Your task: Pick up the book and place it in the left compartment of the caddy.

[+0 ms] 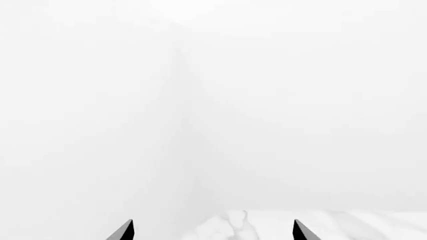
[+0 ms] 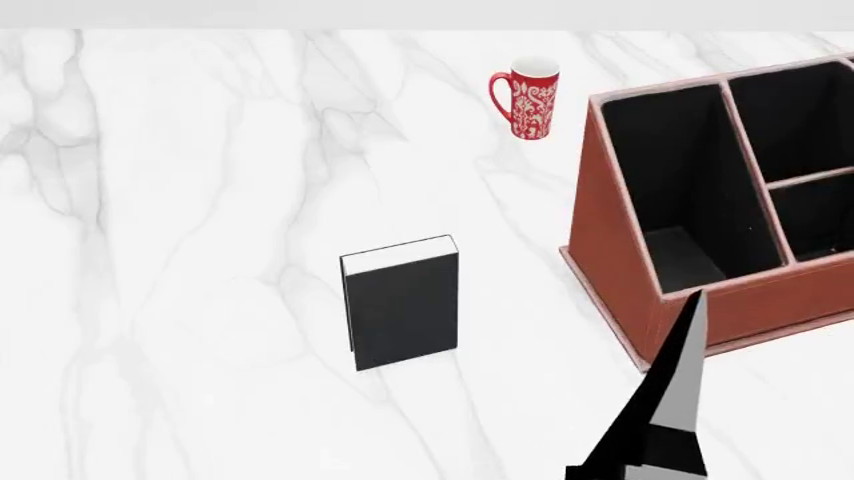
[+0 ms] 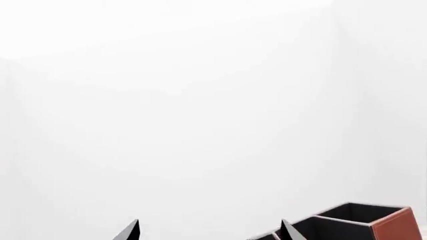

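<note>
The black book point(image 2: 400, 305) with white page edges stands upright on the marble table, left of the caddy. The reddish-brown caddy point(image 2: 617, 270) sits at the right; its left compartment point(image 2: 681, 190) is a long black-lined slot with nothing in it. My right gripper point(image 3: 209, 229) is open and empty. One of its fingers point(image 2: 674, 390) rises at the lower right of the head view, in front of the caddy's near corner and right of the book. The caddy's corner point(image 3: 393, 227) shows in the right wrist view. My left gripper point(image 1: 213, 229) is open, empty, and out of the head view.
A red patterned mug point(image 2: 530, 98) stands at the back, left of the caddy. The white marble table point(image 2: 174, 250) stretches to the left and front of the book. The left wrist view shows white walls and a strip of table point(image 1: 347, 225).
</note>
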### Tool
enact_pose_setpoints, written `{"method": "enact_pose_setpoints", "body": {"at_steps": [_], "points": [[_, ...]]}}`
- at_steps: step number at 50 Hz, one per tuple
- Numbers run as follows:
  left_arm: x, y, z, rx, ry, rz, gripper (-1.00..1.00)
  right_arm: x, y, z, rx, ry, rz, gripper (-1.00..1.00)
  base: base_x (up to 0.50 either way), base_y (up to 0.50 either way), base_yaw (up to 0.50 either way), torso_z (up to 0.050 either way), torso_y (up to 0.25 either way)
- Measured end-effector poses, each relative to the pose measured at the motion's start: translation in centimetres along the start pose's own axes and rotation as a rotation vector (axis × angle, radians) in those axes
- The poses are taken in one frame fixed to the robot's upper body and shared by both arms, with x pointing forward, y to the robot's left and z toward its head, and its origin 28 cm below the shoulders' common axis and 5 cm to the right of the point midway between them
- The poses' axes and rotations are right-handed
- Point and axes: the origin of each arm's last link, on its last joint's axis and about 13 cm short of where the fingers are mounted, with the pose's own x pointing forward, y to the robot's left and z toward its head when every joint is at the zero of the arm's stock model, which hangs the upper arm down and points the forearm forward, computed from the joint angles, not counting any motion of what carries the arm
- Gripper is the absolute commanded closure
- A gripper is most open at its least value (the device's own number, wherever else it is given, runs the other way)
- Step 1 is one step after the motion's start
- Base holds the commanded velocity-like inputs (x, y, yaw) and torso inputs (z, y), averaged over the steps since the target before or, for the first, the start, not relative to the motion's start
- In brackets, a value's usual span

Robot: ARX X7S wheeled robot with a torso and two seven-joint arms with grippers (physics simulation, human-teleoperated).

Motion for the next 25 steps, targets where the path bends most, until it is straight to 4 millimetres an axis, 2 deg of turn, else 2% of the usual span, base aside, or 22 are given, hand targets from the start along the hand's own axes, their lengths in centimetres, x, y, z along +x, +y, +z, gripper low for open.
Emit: {"method": "enact_pose_setpoints", "body": {"at_steps": [6,25], "points": [[-0.2,0.3,0.3,0.012,-0.011,0.042,-1.00,-0.1,0.0,0.6,0.001,-0.018,-0.002,-1.00,0.00,0.00,0.00,0.000,0.000],[-0.4,0.4,0.5,0.019,-0.011,0.067,-1.00,-0.4,0.2,1.2,0.003,-0.038,0.005,-1.00,0.00,0.00,0.00,0.049,0.000]]}}
